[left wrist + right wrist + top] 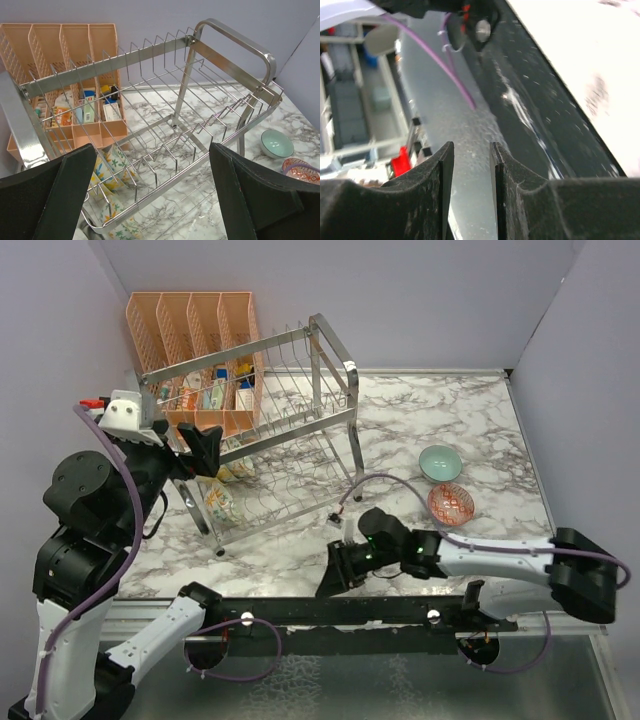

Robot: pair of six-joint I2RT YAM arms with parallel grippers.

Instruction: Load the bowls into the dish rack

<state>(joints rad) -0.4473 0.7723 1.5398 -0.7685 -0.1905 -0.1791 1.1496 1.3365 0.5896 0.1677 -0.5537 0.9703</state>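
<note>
Hovering at the left end of the dish rack [290, 410], left gripper [205, 445] is up off the table, fingers [65, 195] spread wide, nothing between them. Its wrist view looks down across the rack's upper-tier tines.

Lower tier of the rack holds at least two patterned bowls [112, 165], standing on edge between the wires. The exact count is hard to tell through the wire. Upper tier shows only wire.

Two more bowls sit on the marble table [430, 410], right of the rack and well apart from it. The teal bowl [440, 462] is farther back. The red-orange bowl [451, 503] is just in front of it, and both are upright.

Right gripper [333, 575] lies low near the front edge of the table, left of those two bowls and apart from them. Its fingers [420, 200] are partly open, holding nothing. Its wrist view shows the black rail [535, 100] and a purple cable [455, 75].

Peach-orange organizer [195, 340] stands behind the rack, against the back corner.
</note>
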